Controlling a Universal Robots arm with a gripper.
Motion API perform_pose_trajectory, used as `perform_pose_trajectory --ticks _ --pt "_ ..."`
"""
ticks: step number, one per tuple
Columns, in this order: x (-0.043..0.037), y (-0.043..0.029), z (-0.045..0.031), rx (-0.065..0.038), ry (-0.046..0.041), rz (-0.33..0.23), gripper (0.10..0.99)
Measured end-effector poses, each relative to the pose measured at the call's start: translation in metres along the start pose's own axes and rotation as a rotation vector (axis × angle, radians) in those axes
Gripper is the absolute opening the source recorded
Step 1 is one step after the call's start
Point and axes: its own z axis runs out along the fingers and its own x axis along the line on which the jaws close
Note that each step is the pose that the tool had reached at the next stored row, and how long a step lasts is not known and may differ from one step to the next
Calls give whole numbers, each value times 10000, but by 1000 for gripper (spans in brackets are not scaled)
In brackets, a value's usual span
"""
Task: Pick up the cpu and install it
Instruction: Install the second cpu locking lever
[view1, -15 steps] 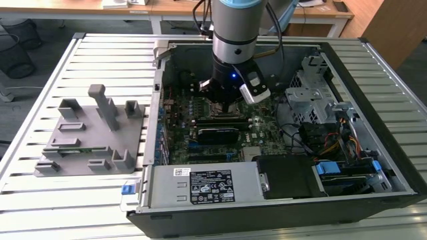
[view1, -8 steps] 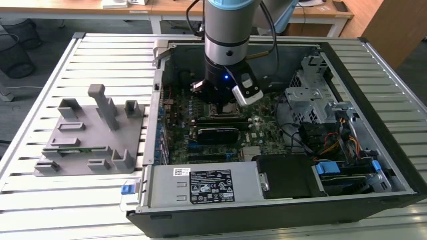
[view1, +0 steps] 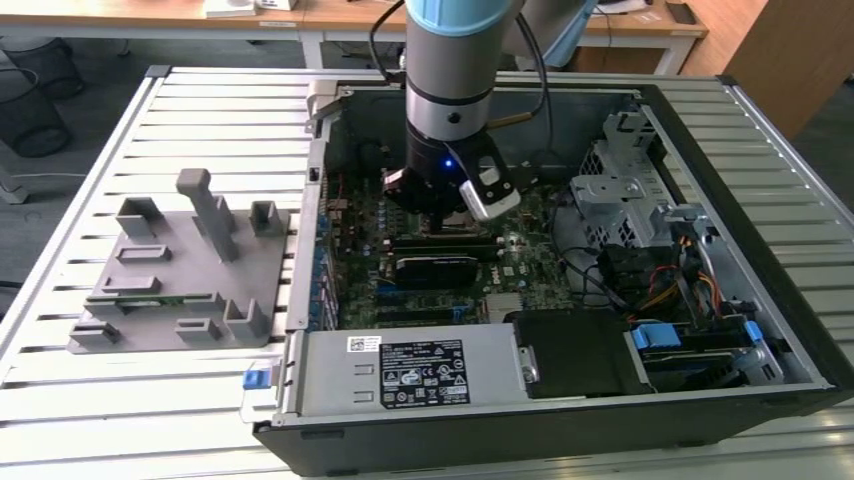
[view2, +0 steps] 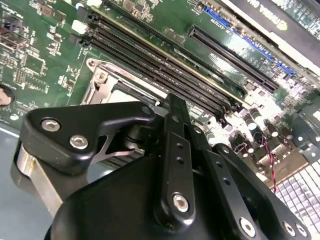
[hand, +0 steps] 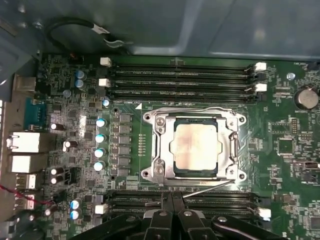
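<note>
On the slatted table: an open computer case (view1: 747, 330) lies on its side, well to the exterior view's right of a grey plastic fixture (view1: 187, 270).
Slatted table (view1: 227, 120): pale metal slats, bearing both the case and the fixture.
Computer case: black shell, side panel off; a power supply (view1: 414, 370) sits along its near edge and a metal drive cage (view1: 621, 190) toward the exterior view's right.
Motherboard (hand: 280, 125): green board lying flat on the case floor, with black memory slots (hand: 180, 75) on two sides of the socket.
Arm (view1: 454, 70): light blue and silver, reaching straight down into the middle of the case.
Grey plastic fixture: flat base with several upright posts.
Gripper (hand: 172, 200): black linkage fingers (view2: 177, 130) drawn together with nothing between them, poised just above the motherboard beside the socket.
Socket (hand: 155, 150): silver metal frame around a square opening, with a thin lever wire along one side.
Cpu (hand: 195, 147): seated flat inside the socket frame, silver top facing up, apart from the gripper.
</note>
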Motion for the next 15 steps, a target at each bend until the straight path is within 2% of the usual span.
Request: perform_pose_trajectory --ticks 3,5,7,12,15 --pt "0 -4 37 -33 18 1 114" --pt "0 -6 51 -119 30 3 114" --pt "0 -14 64 -241 39 6 114" --pt "2 -111 62 -609 36 10 114" --pt "25 -150 58 -910 33 13 114"
